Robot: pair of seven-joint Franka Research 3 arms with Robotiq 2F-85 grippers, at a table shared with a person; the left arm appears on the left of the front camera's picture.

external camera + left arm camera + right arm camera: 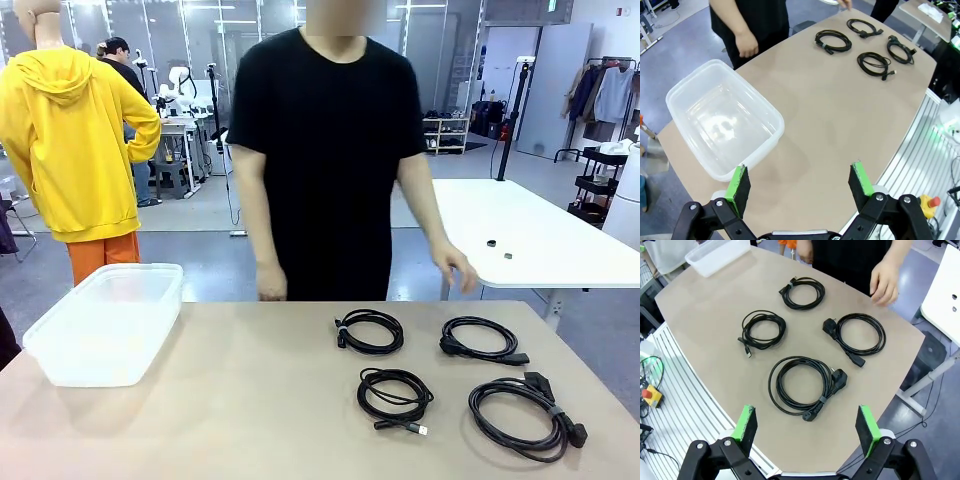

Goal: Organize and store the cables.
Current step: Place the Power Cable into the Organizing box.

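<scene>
Several black coiled cables lie on the right half of the tan table: one at the back middle [370,331] [803,292], one at the back right [482,339] [858,334], one with a silver tip in front [395,396] [763,329], and a thick one at the front right [523,417] [802,385]. In the left wrist view they sit far off as a group [865,44]. My right gripper [807,424] hangs open above the table's near edge, short of the thick coil. High over the table's left end, my left gripper [800,183] stands open beside the bin.
A clear plastic bin [108,322] [722,120] stands at the table's left end, with nothing in it. A person in a black shirt stands at the far edge, one hand [456,268] [885,284] hanging near the back right cable, the other [746,46] by the far edge.
</scene>
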